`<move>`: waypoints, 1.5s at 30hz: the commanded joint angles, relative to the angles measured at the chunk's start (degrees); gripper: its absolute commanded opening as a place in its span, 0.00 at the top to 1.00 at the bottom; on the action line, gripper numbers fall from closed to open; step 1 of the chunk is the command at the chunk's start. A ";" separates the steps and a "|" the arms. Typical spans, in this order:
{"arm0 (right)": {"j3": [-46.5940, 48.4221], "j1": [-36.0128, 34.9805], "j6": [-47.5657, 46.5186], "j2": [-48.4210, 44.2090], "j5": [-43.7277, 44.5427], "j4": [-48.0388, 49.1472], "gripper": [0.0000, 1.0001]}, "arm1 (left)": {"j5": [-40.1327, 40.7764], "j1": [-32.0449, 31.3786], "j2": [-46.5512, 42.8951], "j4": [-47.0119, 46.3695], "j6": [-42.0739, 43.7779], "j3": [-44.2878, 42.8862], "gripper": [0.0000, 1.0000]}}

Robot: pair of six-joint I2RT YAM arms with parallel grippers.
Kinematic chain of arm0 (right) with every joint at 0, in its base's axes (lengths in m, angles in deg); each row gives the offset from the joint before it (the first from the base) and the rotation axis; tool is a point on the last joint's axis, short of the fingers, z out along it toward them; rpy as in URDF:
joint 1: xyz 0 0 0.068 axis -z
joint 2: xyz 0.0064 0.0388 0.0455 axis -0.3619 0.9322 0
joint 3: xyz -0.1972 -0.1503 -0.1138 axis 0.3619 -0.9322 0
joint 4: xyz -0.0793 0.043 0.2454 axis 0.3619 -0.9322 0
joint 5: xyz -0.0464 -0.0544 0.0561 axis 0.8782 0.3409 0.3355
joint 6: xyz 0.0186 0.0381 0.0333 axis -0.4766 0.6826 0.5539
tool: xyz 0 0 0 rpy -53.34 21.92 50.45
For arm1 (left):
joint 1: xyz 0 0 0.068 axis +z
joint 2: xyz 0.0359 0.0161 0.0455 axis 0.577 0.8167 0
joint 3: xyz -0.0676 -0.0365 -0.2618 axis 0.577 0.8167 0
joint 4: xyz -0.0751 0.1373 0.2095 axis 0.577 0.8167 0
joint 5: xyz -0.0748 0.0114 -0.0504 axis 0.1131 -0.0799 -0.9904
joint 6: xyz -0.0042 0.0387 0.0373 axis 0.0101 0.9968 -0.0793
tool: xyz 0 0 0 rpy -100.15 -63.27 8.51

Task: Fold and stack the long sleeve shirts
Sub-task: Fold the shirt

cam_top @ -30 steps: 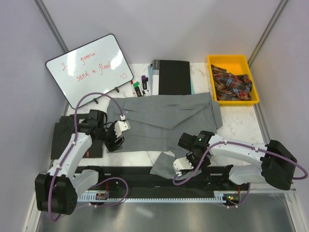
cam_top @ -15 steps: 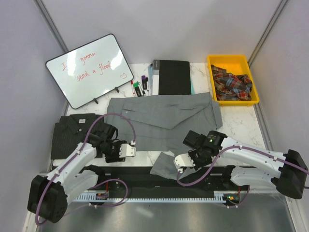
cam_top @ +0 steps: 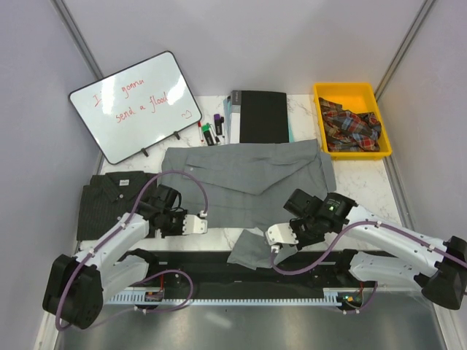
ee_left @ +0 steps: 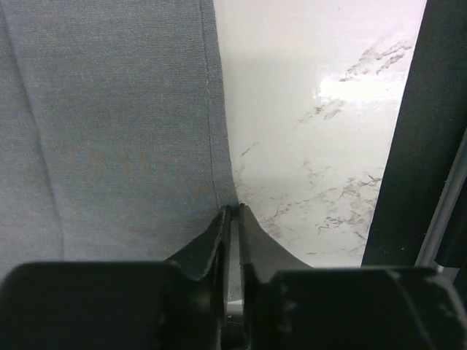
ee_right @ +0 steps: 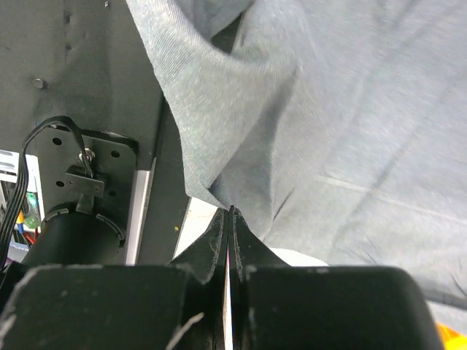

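Note:
The plain grey long sleeve shirt [cam_top: 248, 179] lies spread across the middle of the table. A flap of it hangs over the near edge. My left gripper [cam_top: 198, 223] sits at the shirt's near-left hem. In the left wrist view the hem of the grey cloth [ee_left: 109, 131] runs straight into the nearly closed jaws of the gripper [ee_left: 233, 211]. My right gripper [cam_top: 273, 242] is shut on a fold of the hanging flap, and the grey cloth [ee_right: 350, 109] rises from its tips [ee_right: 230, 210]. The dark striped shirt [cam_top: 102, 200] lies folded at the left.
A whiteboard [cam_top: 135, 106] leans at the back left, with markers [cam_top: 210, 131] beside it. A black book [cam_top: 263, 117] lies at the back centre. A yellow bin [cam_top: 343, 87] holding plaid cloth stands at the back right. A black rail [cam_top: 219, 264] runs along the near edge.
My left arm came down to the grey shirt's near-left hem, and its jaws closed there. My right gripper rose slightly, still holding cloth.

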 commanded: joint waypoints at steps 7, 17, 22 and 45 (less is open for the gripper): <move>9.17 1.04 3.89 -4.64 1.59 -5.90 1.00 | -2.67 -0.45 -4.65 7.59 2.09 -3.20 0.98; 9.62 2.10 3.71 -5.08 2.03 -6.16 1.00 | 3.74 0.07 -0.26 8.56 4.63 -3.82 0.64; 9.44 2.54 3.19 -4.64 1.77 -5.99 1.00 | 5.24 0.60 1.76 5.59 5.61 -2.50 0.59; 15.41 4.55 3.71 -5.95 4.22 -7.57 1.00 | -3.11 1.39 -4.11 15.49 8.33 -8.03 0.98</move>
